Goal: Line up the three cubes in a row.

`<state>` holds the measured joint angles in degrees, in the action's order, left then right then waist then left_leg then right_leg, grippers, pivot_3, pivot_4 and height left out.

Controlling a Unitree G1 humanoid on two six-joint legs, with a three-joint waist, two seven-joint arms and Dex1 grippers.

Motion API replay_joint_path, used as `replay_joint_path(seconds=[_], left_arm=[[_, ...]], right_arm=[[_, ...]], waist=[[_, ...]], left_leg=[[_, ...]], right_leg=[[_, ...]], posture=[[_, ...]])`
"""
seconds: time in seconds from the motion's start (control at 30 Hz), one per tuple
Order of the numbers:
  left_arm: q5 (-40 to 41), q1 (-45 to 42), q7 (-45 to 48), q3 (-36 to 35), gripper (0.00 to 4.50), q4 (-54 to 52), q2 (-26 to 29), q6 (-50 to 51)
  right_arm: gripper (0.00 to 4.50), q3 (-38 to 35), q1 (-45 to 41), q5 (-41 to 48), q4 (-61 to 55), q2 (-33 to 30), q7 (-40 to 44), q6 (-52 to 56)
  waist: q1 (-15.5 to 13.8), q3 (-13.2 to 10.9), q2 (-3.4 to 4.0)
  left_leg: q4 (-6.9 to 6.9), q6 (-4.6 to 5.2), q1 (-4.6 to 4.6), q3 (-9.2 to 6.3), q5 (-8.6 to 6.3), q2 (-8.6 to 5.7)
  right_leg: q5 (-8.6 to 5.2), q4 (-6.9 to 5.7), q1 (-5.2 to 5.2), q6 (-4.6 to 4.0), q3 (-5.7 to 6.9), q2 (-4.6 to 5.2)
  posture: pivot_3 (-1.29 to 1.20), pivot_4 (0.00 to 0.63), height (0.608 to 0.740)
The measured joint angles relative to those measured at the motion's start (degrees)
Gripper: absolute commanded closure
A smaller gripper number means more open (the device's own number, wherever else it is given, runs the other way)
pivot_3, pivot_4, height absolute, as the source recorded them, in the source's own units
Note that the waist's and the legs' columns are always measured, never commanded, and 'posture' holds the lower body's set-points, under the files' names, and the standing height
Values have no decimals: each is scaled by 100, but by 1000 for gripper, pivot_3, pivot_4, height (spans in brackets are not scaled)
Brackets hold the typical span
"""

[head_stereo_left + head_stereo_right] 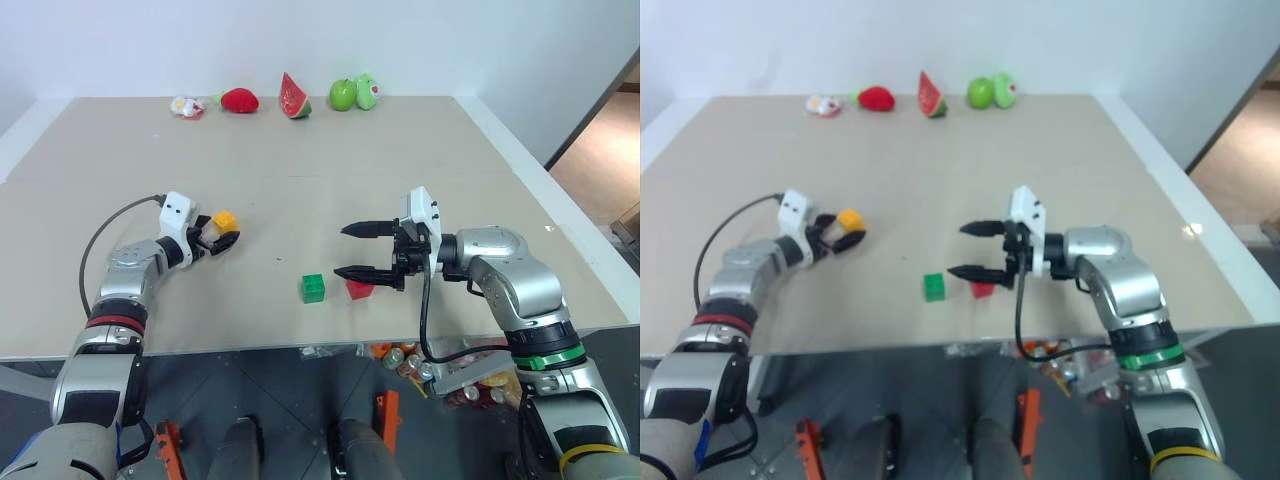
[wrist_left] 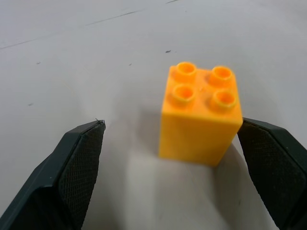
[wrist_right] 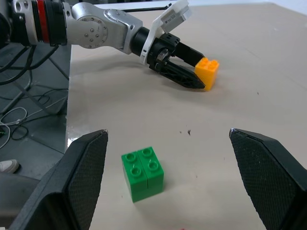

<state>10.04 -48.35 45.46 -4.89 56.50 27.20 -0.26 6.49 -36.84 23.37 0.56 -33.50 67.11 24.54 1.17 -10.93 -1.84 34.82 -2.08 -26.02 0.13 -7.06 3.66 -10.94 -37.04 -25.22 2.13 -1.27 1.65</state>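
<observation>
Yellow cube [image 2: 200, 115] stands upright at left of frame, between the spread fingers of the left gripper [image 1: 218, 236], nearer one; green cube [image 1: 313, 288] and red cube [image 1: 358, 290] sit lower centre below the open right gripper [image 1: 352, 250].

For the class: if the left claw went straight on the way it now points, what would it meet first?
The yellow cube. It already stands between the open fingers of the left claw, close to one pad, so going on would probably push against it almost at once.
</observation>
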Motion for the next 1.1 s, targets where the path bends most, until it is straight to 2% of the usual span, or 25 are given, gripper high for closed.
replay_joint_path(seconds=[0.03, 0.07, 0.37, 0.53, 0.67, 0.77, 0.83, 1.0, 1.1], left_arm=[[-14, -63, -2, -1, 81, 100, -19, -36], [-35, -132, 3, -1, 315, 190, -45, -84], [-103, -230, 262, -2, 3167, 370, -160, -266], [-87, -68, 498, 0, 3150, 91, -148, -231], [164, 936, 1413, 216, 3150, -1512, 4, 58], [343, 1652, 1984, 412, 3150, -2784, 323, 485], [541, 2218, 2316, 553, 3150, -3812, 533, 937], [646, 2489, 2418, 843, 3150, -4866, 569, 1298], [637, 2489, 2410, 988, 3150, -4984, 517, 1315]], right_arm=[[287, -2, 10, 1, -18, -16, -7, 12], [287, -7, 11, 2, -41, -22, -23, 21], [287, -261, 8, 21, -81, 34, -454, 57], [287, -347, 5, 140, -33, 139, -624, 146], [287, -431, 17, 173, -37, 89, -616, 180], [287, -438, 58, 223, -56, -35, -508, 197], [287, -462, 203, 295, -68, -306, -273, 239], [287, -550, 243, 389, -23, -501, -35, 260], [287, -594, 242, 388, 66, -530, 3, 245]], waist=[[0, 0, 0], [0, 0, 0], [2, 0, 0], [3, 0, 0], [24, 0, 0], [17, 0, 0], [8, 0, 0], [1, 0, 0], [6, 1, 0]], left_leg=[[0, 0, 1, -1, 0, 0], [0, 0, 1, -1, 0, 0], [0, 0, 1, -2, 1, 0], [0, -1, 0, -1, 1, 0], [-12, -2, 3, 3, 0, 1], [-19, -1, 5, 0, 0, 2], [-19, -1, 6, 0, 0, 2], [-5, 0, 7, 2, 0, 1], [-4, 0, 15, 2, 1, 1]], right_leg=[[0, 0, 0, 0, 0, 0], [1, -1, 0, 0, 0, -1], [2, 0, 0, 1, 0, -1], [2, 0, 0, 1, -1, -1], [-2, -1, -2, -6, -9, 0], [-8, -4, -4, -12, -8, -3], [-11, -4, -1, -10, -7, 0], [-5, -3, 3, -7, -6, 6], [2, -3, 3, -14, -6, 5]], posture=[[0, 150, 740], [0, 150, 740], [0, 150, 740], [0, 150, 740], [0, 150, 740], [0, 150, 740], [0, 150, 740], [0, 150, 740], [0, 150, 740]])
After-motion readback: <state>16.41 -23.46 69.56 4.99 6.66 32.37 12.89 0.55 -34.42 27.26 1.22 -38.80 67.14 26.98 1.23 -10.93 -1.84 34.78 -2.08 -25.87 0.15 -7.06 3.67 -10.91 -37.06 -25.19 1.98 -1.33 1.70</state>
